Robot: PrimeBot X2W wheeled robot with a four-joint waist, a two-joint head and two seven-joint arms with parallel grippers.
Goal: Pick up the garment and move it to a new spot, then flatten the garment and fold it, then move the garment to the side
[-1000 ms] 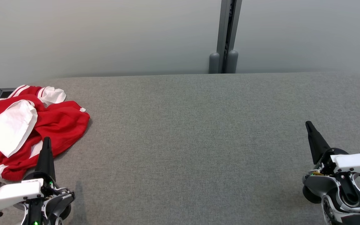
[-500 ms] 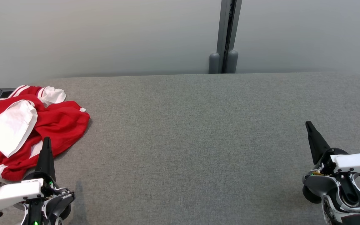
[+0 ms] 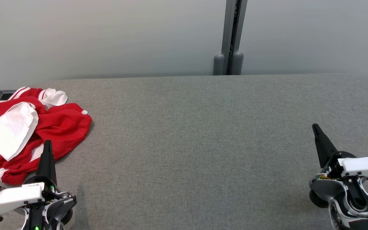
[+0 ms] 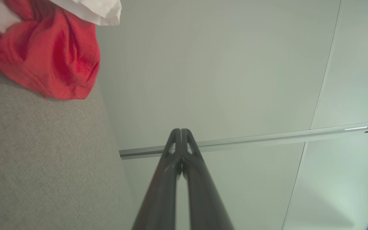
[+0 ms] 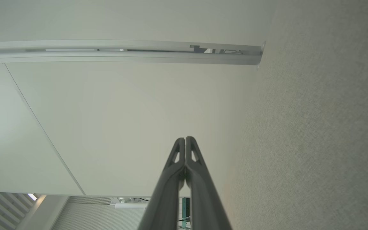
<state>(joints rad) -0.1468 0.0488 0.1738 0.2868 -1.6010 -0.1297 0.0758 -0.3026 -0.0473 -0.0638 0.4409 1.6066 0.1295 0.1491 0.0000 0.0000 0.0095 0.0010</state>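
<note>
Nothing's budged since a second ago, whole job still left
My left end effector (image 3: 47,142) and right end effector (image 3: 314,126) sit pressed together, empty; garment (image 3: 27,127) crumpled at the bench (image 3: 203,143) left.

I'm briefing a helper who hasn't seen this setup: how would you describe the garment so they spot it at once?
Find the grey table before the pale wall. At its left end, beyond the left claw, lies the garment in a crumpled heap. Its bright red cloth with white panels and stripes stands out against the grey.
</note>
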